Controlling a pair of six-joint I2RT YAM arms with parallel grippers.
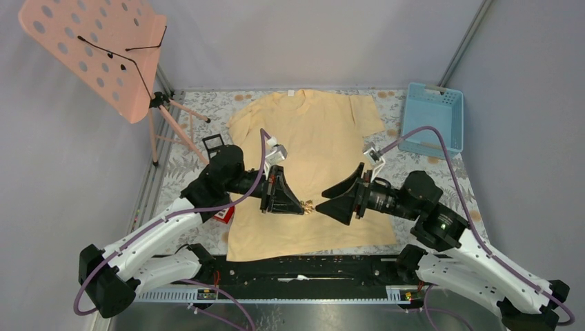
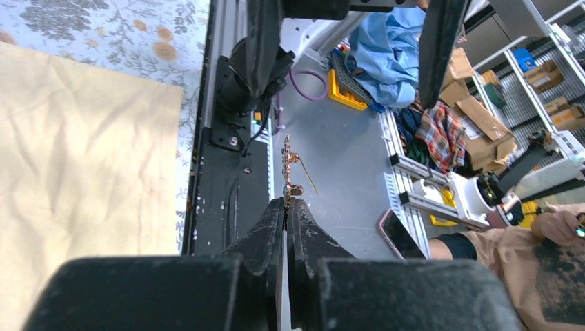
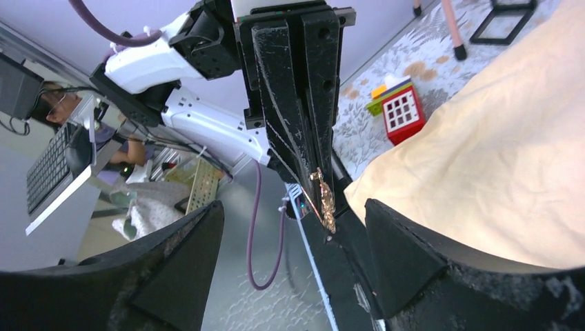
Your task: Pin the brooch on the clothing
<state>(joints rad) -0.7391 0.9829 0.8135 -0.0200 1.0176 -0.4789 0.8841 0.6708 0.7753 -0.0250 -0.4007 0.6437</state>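
Spread wide and black across the bottom of its own wrist view, the right hand [image 3: 293, 207] stands with its two fingers well apart, gripping nothing. Between them, farther off, the left hand [image 3: 314, 172] reaches in from the opposite side, its fingers pressed together on the brooch [image 3: 324, 200] – a tiny, irregular metal ornament that glints brassy here.

The left wrist view shows the same grip from behind. The left hand [image 2: 286, 203] is clamped on the lower end of the brooch [image 2: 288, 169], which stands edge-on beyond the fingertips with its thin pin swung out at an angle.

From overhead the brooch [image 1: 309, 205] sits between the left hand [image 1: 302, 205] and the right hand [image 1: 321, 200], over the lower middle of the pale yellow T-shirt [image 1: 310, 131]. It is held well clear of the cloth.

The T-shirt lies flat on the floral-covered bench [image 1: 193, 124], neck away from the arms. A red toy [image 1: 222, 215] lies just beside its left edge – a blue basket [image 1: 433, 117] stands at the far right.
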